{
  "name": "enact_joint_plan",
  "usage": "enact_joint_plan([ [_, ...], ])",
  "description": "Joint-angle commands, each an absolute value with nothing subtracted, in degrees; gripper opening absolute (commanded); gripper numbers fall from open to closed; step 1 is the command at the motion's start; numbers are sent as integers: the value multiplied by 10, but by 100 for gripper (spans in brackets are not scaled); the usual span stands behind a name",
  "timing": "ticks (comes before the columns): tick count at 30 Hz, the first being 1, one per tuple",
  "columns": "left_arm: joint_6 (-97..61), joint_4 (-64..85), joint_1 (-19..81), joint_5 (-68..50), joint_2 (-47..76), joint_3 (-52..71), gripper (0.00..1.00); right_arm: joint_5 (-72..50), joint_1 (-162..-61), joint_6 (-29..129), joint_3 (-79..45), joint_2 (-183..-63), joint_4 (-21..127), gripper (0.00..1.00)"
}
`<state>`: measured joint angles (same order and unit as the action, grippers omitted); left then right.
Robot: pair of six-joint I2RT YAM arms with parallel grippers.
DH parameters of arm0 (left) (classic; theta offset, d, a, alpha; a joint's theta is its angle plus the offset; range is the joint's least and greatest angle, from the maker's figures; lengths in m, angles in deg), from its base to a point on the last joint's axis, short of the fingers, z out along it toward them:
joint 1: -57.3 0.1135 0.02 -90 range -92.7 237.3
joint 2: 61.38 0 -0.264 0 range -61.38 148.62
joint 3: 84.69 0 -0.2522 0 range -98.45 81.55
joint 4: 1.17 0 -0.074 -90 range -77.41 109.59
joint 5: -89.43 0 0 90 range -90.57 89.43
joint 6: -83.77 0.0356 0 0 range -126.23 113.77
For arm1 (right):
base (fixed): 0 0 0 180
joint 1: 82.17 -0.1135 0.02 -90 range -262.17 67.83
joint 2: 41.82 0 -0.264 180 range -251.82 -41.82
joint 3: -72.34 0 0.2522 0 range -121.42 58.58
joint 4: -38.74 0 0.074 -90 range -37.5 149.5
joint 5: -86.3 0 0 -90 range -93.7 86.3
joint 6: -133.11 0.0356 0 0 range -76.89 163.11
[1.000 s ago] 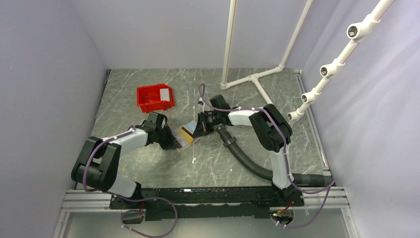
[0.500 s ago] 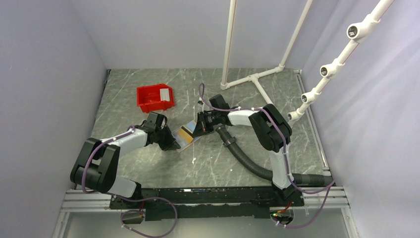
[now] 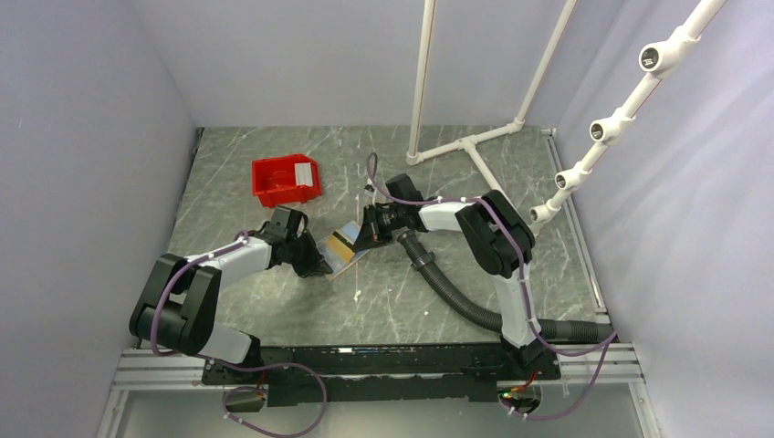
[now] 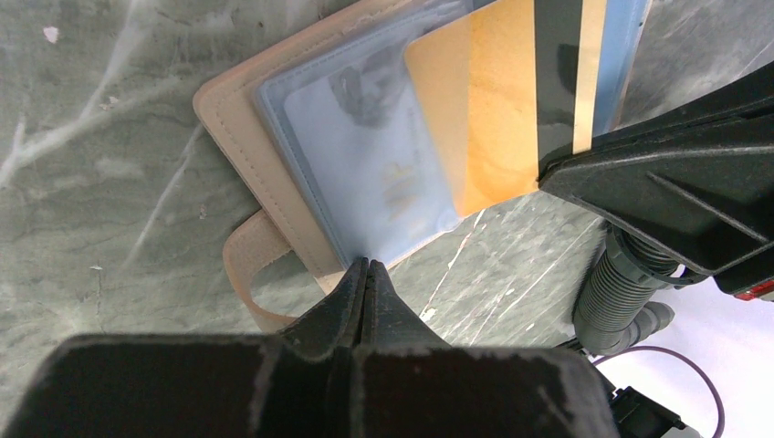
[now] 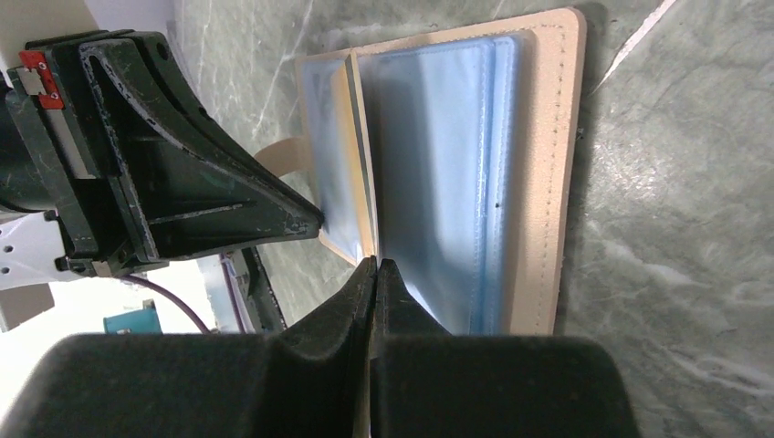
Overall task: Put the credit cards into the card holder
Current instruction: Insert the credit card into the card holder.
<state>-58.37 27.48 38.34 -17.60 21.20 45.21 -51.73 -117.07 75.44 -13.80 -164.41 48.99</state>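
Note:
The tan card holder [image 3: 339, 246] [image 4: 239, 137] [image 5: 548, 164] lies open on the marble table between my two grippers, its clear blue sleeves showing. A gold-brown credit card [image 4: 493, 100] with a black stripe sits partly inside a sleeve; its thin edge [image 5: 351, 155] runs down into my right gripper [image 5: 375, 263] [image 3: 362, 239], which is shut on it. A pale blue-grey card [image 4: 365, 173] shows through the sleeve. My left gripper [image 4: 365, 265] [image 3: 319, 265] is shut on the sleeve's near edge, beside the holder's strap loop [image 4: 246, 283].
A red bin [image 3: 274, 187] stands at the back left with a whitish card [image 3: 306, 172] inside. A black corrugated hose [image 3: 447, 283] runs along the right arm. A white pipe frame [image 3: 465, 144] rises at the back.
The right gripper and the gold card have crept very slightly left, toward the left gripper. Both grips are unchanged.

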Motion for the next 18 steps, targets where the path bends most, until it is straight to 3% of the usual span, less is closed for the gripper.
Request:
enact_joint_plan([
  [1,-570,290,382,-150,212,461,0,-500,-1167,757,-154,-1653,454,0],
  [8,-569,289,382,-150,213,456,0,-502,-1175,774,-123,-1645,427,0],
  [12,-567,288,382,-152,219,445,0,-495,-1186,773,-102,-1632,422,5],
  [18,-559,318,386,-146,200,407,0,-447,-1186,698,-133,-1623,512,9],
])
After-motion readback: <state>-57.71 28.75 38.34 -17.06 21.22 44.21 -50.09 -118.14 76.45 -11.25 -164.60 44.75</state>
